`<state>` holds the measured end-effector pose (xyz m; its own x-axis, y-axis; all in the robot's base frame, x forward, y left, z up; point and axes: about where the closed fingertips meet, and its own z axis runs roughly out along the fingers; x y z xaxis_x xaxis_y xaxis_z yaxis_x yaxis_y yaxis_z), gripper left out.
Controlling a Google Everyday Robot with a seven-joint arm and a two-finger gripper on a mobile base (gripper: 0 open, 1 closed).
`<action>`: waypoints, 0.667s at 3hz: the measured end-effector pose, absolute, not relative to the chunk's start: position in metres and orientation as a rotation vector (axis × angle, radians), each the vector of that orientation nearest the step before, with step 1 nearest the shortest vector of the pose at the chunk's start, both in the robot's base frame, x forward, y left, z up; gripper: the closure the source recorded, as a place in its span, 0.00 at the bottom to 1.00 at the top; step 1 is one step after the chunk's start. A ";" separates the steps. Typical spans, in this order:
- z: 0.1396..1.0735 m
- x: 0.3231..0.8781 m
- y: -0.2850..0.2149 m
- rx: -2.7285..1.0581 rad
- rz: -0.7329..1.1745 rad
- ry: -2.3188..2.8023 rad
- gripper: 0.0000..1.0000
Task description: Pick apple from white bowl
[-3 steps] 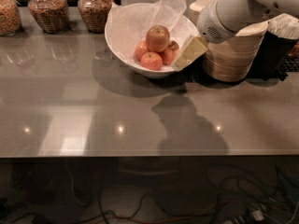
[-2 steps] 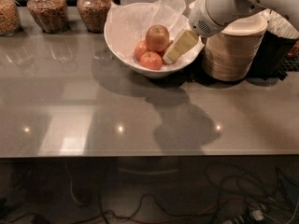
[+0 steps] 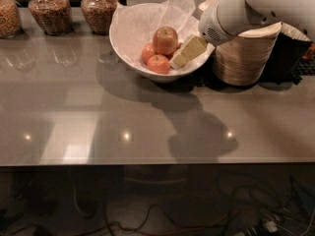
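Observation:
The white bowl (image 3: 129, 48), lined with crinkled tissue paper, stands at the back of the grey counter. The apple (image 3: 165, 39), largest and red with a yellow-green blush, rests on top of smaller redder apples (image 3: 158, 64). My gripper (image 3: 180, 57) reaches into the bowl from the right, its pale yellow fingers (image 3: 189, 50) just right of the apple and beside the small apples. The white arm (image 3: 231, 14) extends from the upper right.
A stack of cream disposable bowls (image 3: 243, 53) stands right of the white bowl, under the arm. Three glass jars of grains (image 3: 49, 9) line the back left. A dark object (image 3: 290, 53) sits at the far right. The counter's front edge (image 3: 147, 163) runs across below.
The gripper has moved left and deeper into the bowl, closer to the apples. The apples and bowl have not moved.

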<state>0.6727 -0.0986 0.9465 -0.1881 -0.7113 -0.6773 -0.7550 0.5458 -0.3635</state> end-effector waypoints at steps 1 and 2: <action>0.946 0.681 -0.092 -1.117 0.096 1.883 0.00; 0.943 0.689 -0.089 -1.055 0.121 1.858 0.00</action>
<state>0.6888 -0.0887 0.9432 -0.1652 -0.6111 -0.7741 -0.7066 0.6209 -0.3394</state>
